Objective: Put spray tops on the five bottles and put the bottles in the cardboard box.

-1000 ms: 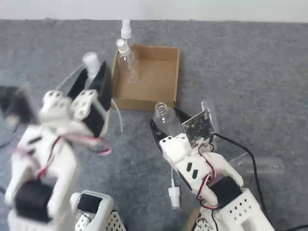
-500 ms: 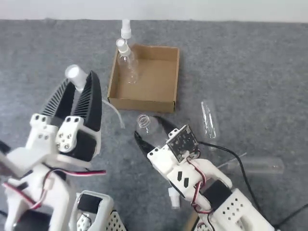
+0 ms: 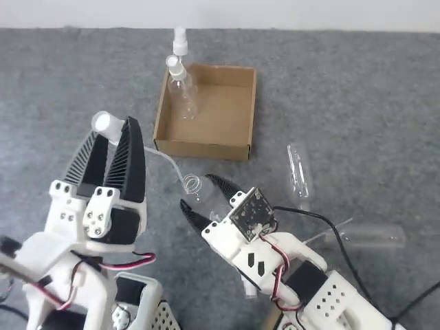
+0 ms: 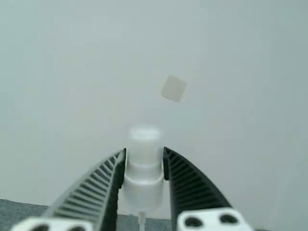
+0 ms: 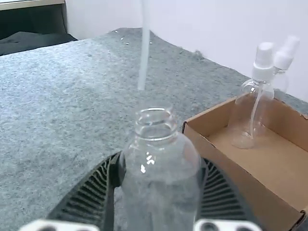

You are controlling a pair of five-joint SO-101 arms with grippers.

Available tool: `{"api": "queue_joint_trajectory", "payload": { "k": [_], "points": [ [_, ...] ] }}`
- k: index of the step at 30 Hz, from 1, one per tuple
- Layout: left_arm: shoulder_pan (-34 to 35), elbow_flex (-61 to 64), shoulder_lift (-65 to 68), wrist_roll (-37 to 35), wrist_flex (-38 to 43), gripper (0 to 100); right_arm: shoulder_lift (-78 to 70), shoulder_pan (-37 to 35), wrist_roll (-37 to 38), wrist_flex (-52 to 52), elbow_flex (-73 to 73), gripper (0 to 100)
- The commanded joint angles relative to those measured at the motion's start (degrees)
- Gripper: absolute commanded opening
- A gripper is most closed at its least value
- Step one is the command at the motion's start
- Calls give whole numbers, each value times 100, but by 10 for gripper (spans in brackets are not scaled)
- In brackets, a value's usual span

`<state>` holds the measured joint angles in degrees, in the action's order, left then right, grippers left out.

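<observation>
Step in hand: seating a top. I judge the left hand should centre the dip tube first, then lower straight; its tip hangs just above the open bottle's mouth, slightly off-centre. Left hand is closed snugly on the spray top. Right hand is clamped round the bottle, upright, near the cardboard box. Two capped bottles stand at the box's far corner.
</observation>
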<state>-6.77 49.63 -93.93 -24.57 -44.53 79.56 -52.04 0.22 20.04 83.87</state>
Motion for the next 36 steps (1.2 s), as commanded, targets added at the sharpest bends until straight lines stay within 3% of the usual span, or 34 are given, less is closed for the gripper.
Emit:
{"api": "queue_joint_trajectory", "payload": {
  "k": [1,25,32,36],
  "points": [
    [-18,-22,-35,-53,158,12,101,-48,105,-180,-79,101],
    [-44,435,-26,-53,18,12,127,-40,105,-180,-79,102],
    [-800,840,-26,264,53,12,136,-13,105,-180,-97,102],
    [-879,866,0,325,53,12,136,-13,105,-180,-97,102]
  ]
}}
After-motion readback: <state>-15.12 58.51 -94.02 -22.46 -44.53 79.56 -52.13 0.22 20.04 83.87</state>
